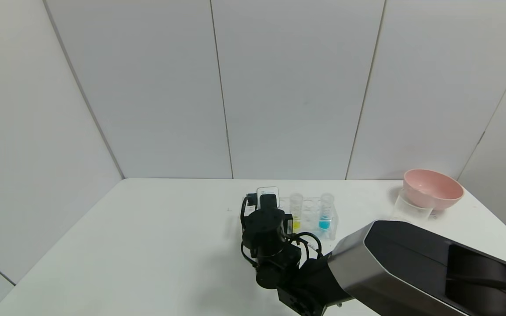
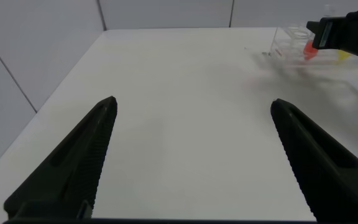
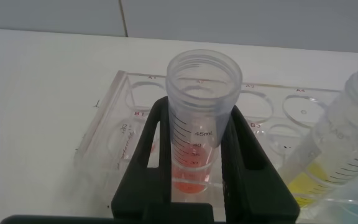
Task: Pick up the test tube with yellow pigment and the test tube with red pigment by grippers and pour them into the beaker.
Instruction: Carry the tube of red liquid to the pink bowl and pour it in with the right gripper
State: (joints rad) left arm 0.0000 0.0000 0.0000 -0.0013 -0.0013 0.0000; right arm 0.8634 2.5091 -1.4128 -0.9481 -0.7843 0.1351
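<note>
Right end effector (image 3: 201,168) clamped on the test tube with red pigment (image 3: 202,118), black fingers (image 3: 151,158) pressed against both sides of the tube's upper half, tube upright and seated in the clear rack (image 3: 114,134). Red liquid pooled at the round bottom, below the fingers. Test tube with yellow pigment (image 3: 334,143) just beside the right end effector, two rack slots over. In the head view the red tube hidden behind the right end effector (image 1: 267,199); yellow tube (image 1: 296,210) next to it, blue tube (image 1: 325,213) two slots farther. Beaker (image 1: 409,208) well away from the right end effector, touching or just in front of the pink bowl (image 1: 432,188). Left end effector (image 2: 191,155) spread wide, holding nothing, hovering over bare tabletop (image 2: 185,81) far from the rack.

Risks, judged from here:
- Grip high on the tube, above the rack top; a lift not straight up likely to drag or tip the light rack, taking the yellow and blue tubes with it.
- Smooth plastic tube between narrow fingers; possible slip or swivel once clear of the slot.
- Open mouth, no cap; a tilt or jerk during the long carry to the beaker likely to spill red liquid on the tabletop.
- Yellow tube close alongside; sideways drift likely to knock it.
- Beaker small and crowded by the bowl; sloppy pour could land in the bowl or nudge the beaker over.
</note>
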